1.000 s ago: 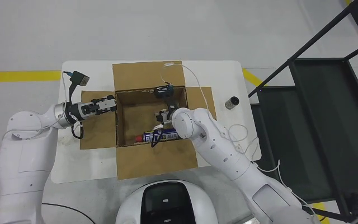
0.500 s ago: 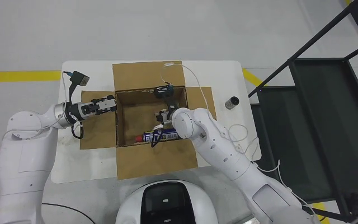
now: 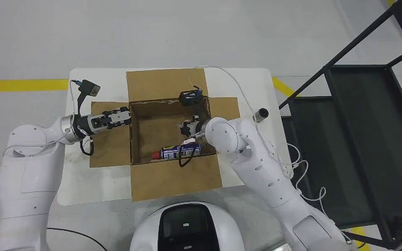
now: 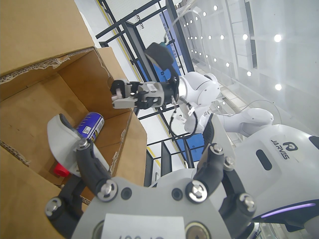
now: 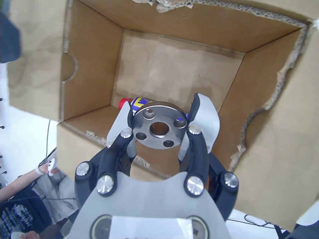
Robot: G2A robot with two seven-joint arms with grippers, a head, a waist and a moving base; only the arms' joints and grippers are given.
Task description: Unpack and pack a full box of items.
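step: judged as carrying the steel flange over the cardboard box; going in or out can't be told from here.
do it well: hold flange level w/ steady squeeze. It looks heavy & smooth and is gripped by the rim only, so a tilt could let it slip. Stay clear of the torn box rim & flaps. If setting down, aim for bare floor, not the can.
right gripper: lower ctr of frame, jaws part open, just flange-wide, 2 pads clamped on opposite rim edges; 4 bolt holes + ctr bore face the camera.
spray can: just behind flange, on its side on box floor, red cap to frame left; untouched.
left gripper: left of ctr in top view, at box's left rim over the flap; jaws wide open, hold nothing; contact w/ cardboard can't be told.
small cylinder: right of box on white table, well apart from both grippers.
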